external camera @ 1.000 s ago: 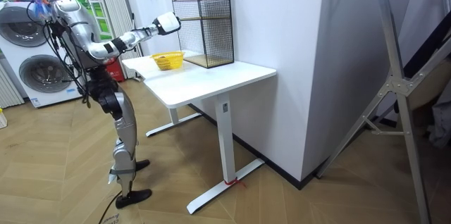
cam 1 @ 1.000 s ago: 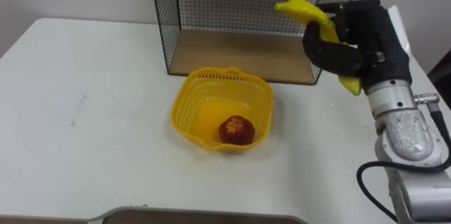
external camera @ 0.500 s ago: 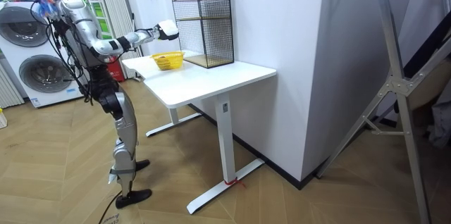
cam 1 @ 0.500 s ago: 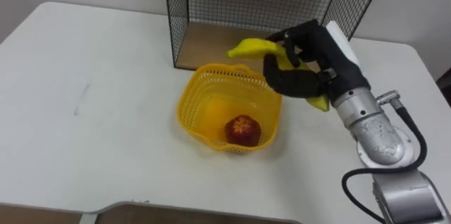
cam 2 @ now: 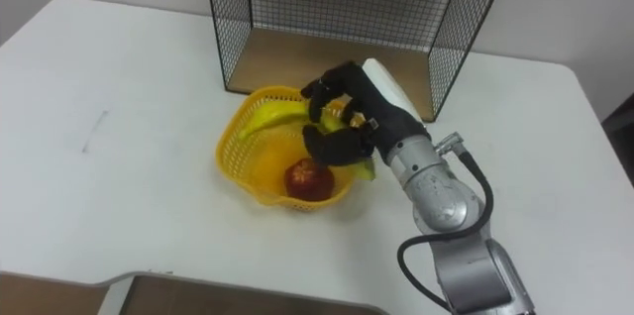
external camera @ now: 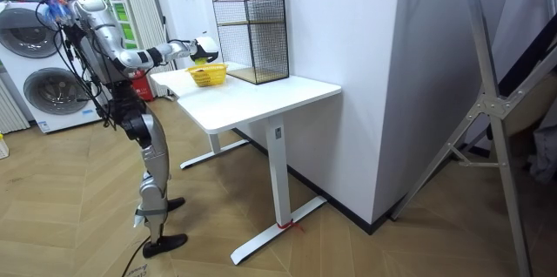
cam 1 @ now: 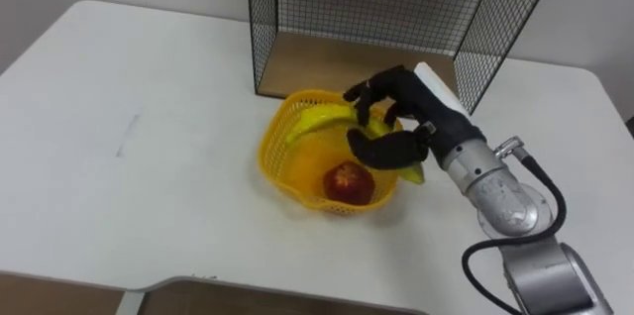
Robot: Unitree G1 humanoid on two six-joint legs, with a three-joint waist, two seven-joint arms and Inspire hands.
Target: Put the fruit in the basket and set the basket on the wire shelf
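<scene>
A yellow mesh basket sits on the white table just in front of the black wire shelf. A red apple lies inside it, toward its near right side. My right hand hovers over the basket's right rim, shut on a yellow banana. The banana's long end reaches left across the basket's opening, low between its walls, and its other end sticks out past the rim under my hand. In the room view I stand at the table's end with my right hand stretched over the basket.
The shelf's wooden bottom board lies open toward the basket, with a second board above. Bare white table spreads to the left and near side. Washing machines stand behind me.
My right hand has come down and to the left with the banana, from in front of the shelf to low over the basket. The eye view has shifted a little.
</scene>
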